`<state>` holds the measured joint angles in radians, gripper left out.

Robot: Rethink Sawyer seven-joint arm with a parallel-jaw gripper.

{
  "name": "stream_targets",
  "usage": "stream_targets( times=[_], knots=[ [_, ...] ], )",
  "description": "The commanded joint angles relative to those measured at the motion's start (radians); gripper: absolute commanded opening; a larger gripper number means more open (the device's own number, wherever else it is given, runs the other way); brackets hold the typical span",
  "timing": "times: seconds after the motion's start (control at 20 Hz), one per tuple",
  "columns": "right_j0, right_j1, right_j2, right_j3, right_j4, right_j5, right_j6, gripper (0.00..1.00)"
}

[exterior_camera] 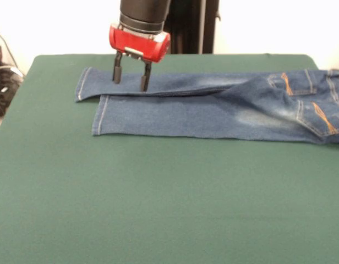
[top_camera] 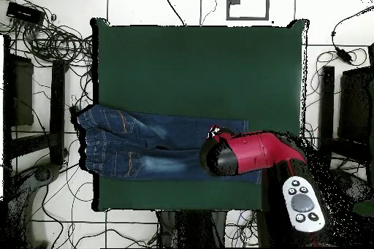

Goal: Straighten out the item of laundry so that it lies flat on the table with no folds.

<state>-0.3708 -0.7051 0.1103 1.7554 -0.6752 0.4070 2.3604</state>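
The item of laundry (exterior_camera: 213, 107), a small pair of blue denim jeans with orange stitching, lies stretched across the far part of the green table (exterior_camera: 158, 203). Its legs point left in the front view and its waist reaches the right edge. A crease runs where the far leg overlaps the near one. My gripper (exterior_camera: 130, 81) is open, its two black fingers pointing down over the far leg close to its hem, with nothing between them. In the overhead view the jeans (top_camera: 146, 146) lie near the table's (top_camera: 197, 63) lower edge, and the red gripper head (top_camera: 223, 151) covers the leg ends.
The jeans' waist hangs at the table's edge (top_camera: 95, 144). Cables (top_camera: 51, 38) and dark stands lie on the floor around the table. Open green cloth spreads across the whole near half in the front view.
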Motion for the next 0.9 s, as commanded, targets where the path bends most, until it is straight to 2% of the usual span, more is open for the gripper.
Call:
stream_targets(
  times=[0.05,0.3,0.45,0.6,0.8,0.9],
  knots=[
    [0.098,0.115,-0.141,0.009,0.029,-0.138,0.282,1.0],
    [0.124,0.213,-0.208,-0.005,0.037,-0.29,0.288,1.0],
    [0.161,0.29,-0.253,-0.011,0.086,-0.454,0.296,1.0],
    [0.168,0.333,-0.253,-0.014,0.134,-0.539,0.263,1.0],
    [0.186,0.366,-0.277,-0.038,0.187,-0.607,0.208,1.0],
    [0.177,0.333,-0.27,-0.034,0.183,-0.582,0.158,1.0]
  ],
)
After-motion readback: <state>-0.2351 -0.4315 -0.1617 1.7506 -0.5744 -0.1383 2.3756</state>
